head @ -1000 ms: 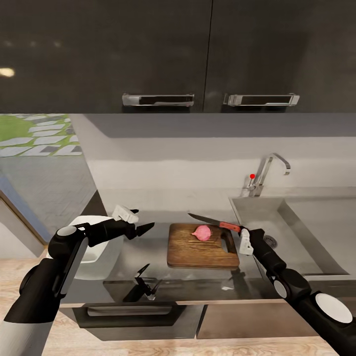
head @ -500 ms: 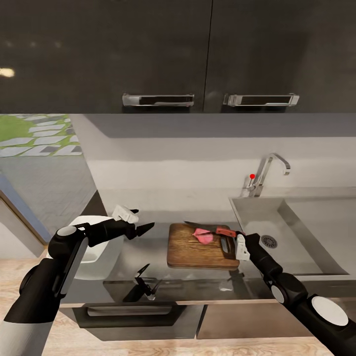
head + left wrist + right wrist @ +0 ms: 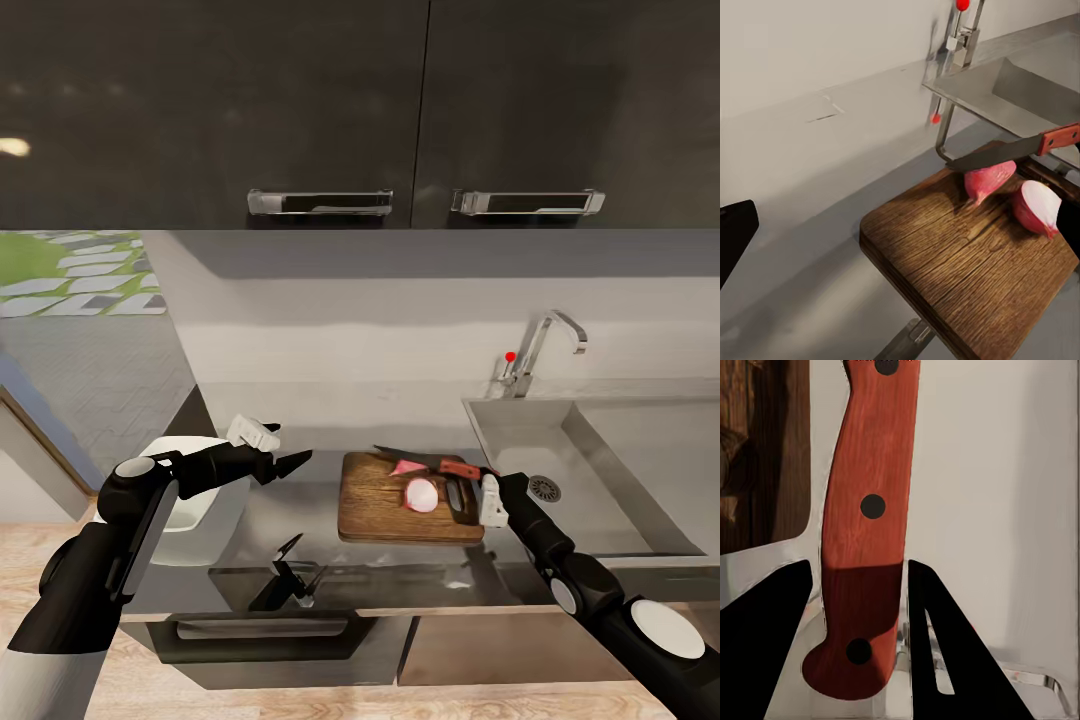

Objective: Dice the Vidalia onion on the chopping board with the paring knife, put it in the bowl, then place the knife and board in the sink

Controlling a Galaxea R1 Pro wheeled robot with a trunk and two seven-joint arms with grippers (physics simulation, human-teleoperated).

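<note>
White and squarish, the bowl (image 3: 195, 500) waits at the tabletop's (image 3: 290, 520) left end under the left gripper (image 3: 285, 448), whose jaws hover spread and empty, likely parked clear of the cutting. Grainy brown wood, the board (image 3: 385, 510) carries the onion (image 3: 422, 494), now two glossy halves with pale cut faces. Over them slants the knife (image 3: 440, 464), its riveted red handle pinched by the right gripper (image 3: 483, 482) beside the steel sink (image 3: 600, 470).

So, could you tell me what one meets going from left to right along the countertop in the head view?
bowl → left gripper → chopping board → onion half → right gripper → sink
</note>
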